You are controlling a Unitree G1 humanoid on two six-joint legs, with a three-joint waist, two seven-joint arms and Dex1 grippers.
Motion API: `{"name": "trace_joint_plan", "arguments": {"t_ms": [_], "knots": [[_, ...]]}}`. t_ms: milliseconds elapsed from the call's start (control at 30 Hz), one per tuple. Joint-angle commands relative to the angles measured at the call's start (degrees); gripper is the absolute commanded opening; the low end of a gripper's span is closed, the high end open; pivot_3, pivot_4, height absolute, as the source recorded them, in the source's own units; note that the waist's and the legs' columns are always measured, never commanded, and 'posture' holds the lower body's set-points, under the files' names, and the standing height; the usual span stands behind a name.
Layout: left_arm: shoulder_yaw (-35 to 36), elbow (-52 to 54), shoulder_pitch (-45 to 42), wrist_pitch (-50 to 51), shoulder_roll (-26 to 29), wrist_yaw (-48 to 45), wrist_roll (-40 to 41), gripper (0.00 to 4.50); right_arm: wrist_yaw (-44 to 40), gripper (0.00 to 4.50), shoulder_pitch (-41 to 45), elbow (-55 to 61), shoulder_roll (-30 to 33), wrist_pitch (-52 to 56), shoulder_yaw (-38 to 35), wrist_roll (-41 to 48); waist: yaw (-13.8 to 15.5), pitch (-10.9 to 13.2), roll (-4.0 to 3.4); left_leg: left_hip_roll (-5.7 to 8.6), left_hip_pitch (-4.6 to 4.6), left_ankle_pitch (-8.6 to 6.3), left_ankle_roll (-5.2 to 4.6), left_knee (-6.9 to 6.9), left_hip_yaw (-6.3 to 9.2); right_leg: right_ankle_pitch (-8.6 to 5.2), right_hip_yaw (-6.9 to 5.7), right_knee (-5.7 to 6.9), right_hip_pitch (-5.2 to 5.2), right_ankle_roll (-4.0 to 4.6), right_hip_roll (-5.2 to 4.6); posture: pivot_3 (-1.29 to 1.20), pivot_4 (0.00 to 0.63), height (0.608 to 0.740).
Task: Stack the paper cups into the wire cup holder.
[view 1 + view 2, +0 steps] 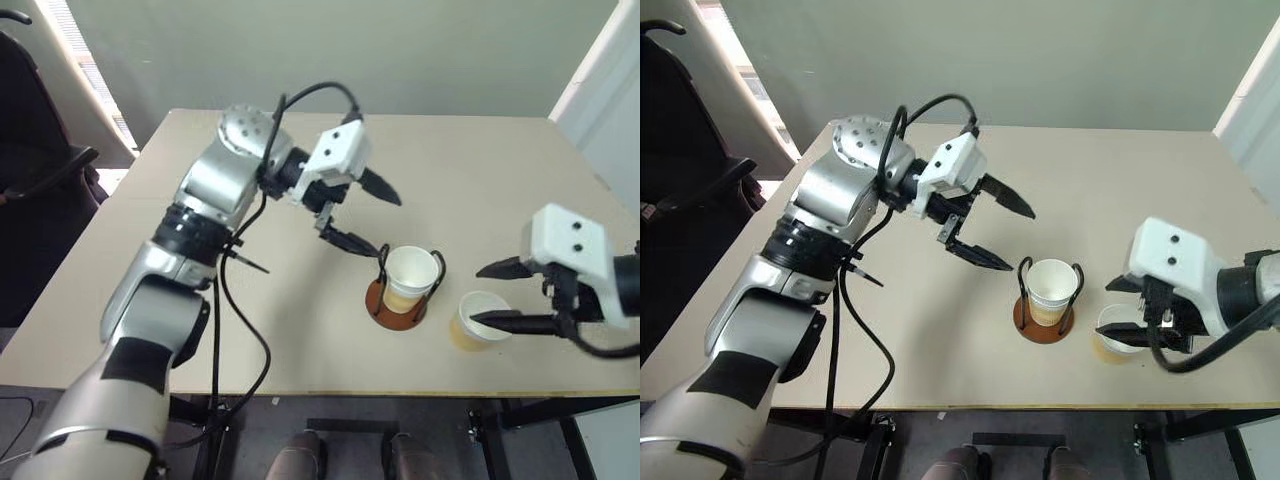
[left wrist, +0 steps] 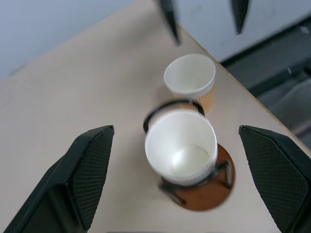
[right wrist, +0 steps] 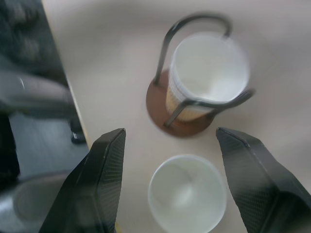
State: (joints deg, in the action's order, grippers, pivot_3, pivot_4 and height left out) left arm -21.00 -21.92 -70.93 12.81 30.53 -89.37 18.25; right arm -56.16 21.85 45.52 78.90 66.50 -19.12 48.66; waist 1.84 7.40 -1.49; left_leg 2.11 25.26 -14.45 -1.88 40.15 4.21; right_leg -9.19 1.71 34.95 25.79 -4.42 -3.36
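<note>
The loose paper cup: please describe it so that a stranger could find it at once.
On the beige table, look near the front edge for the wire cup holder on its brown disc. The loose paper cup stands directly on the table at its right, between the right pincer's fingers, with no wires around it.

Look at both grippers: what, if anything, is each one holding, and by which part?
Nothing is held. The left gripper hangs with open jaws beside the wire cup holder. The right gripper has open jaws either side of a loose paper cup, not gripping it.
</note>
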Motion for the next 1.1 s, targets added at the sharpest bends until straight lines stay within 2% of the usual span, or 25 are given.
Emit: {"name": "trace_joint_plan", "arguments": {"t_ms": [33,100,433,600,767,900,1000,1100], "knots": [[4.06,4.02,2.40,2.61,2.85,1.70,0.01,4.50,0.50,3.95,-3.22,0.93,1.63,-2.82,-0.48,-3.71,0.06,0.00,0.00,0.01,-0.04,0.00,-0.01,0.04,0.01,0.00,0.00,0.00,-0.08,-0.01,0.00,0.00,0.150,0.740],[5.08,5.05,3.51,3.68,3.64,2.67,-0.12,4.50,0.58,4.47,-3.87,0.60,1.50,-4.00,-0.01,-4.19,0.06,0.00,0.00,0.04,-0.10,0.00,-0.03,0.05,0.00,0.02,0.03,-0.01,-0.14,-0.01,-0.01,0.00,0.150,0.740],[10.04,11.47,9.27,4.62,6.89,3.84,1.46,4.50,-0.40,4.47,-8.93,-0.58,3.79,-11.29,7.16,-12.00,-0.06,0.00,0.01,0.04,-0.28,0.03,-0.05,0.00,0.00,0.03,0.04,0.00,-0.25,0.01,0.01,0.00,0.150,0.740],[11.06,13.10,10.72,4.97,7.40,4.29,1.57,4.50,-0.04,4.47,-11.67,-2.73,5.02,-16.04,13.32,-19.26,0.00,0.00,0.01,0.04,-0.29,0.02,-0.06,0.03,0.02,0.04,0.04,-0.02,-0.30,0.02,0.00,0.00,0.150,0.740],[11.08,13.72,11.19,5.48,7.74,4.85,1.23,4.50,0.01,4.47,-10.58,-3.64,2.78,-17.29,17.58,-21.43,-0.06,0.01,0.01,0.04,-0.32,0.02,-0.07,0.03,0.01,0.08,0.05,-0.02,-0.32,0.03,-0.01,0.00,0.150,0.740],[11.14,14.38,11.76,5.70,8.09,5.23,1.29,4.50,0.42,4.47,-10.16,-4.98,1.91,-19.01,23.30,-26.51,-0.08,0.01,0.01,0.03,-0.34,0.02,-0.06,0.01,0.01,0.08,0.05,-0.01,-0.32,0.04,0.00,0.00,0.150,0.740],[11.22,14.77,12.15,5.70,8.38,5.24,1.30,4.50,0.19,3.86,-10.22,-5.00,1.17,-20.06,25.63,-28.95,-0.08,0.01,0.02,0.03,-0.33,0.02,-0.07,0.02,0.01,0.09,0.05,-0.02,-0.33,0.04,0.00,0.00,0.150,0.740],[11.22,14.87,12.45,5.49,8.69,5.18,1.16,4.50,-0.25,2.82,-10.09,-4.79,0.00,-20.59,25.79,-29.52,-0.08,0.01,0.02,0.03,-0.33,0.02,-0.07,0.02,0.02,0.09,0.05,-0.02,-0.32,0.05,0.00,0.00,0.150,0.740]]}}
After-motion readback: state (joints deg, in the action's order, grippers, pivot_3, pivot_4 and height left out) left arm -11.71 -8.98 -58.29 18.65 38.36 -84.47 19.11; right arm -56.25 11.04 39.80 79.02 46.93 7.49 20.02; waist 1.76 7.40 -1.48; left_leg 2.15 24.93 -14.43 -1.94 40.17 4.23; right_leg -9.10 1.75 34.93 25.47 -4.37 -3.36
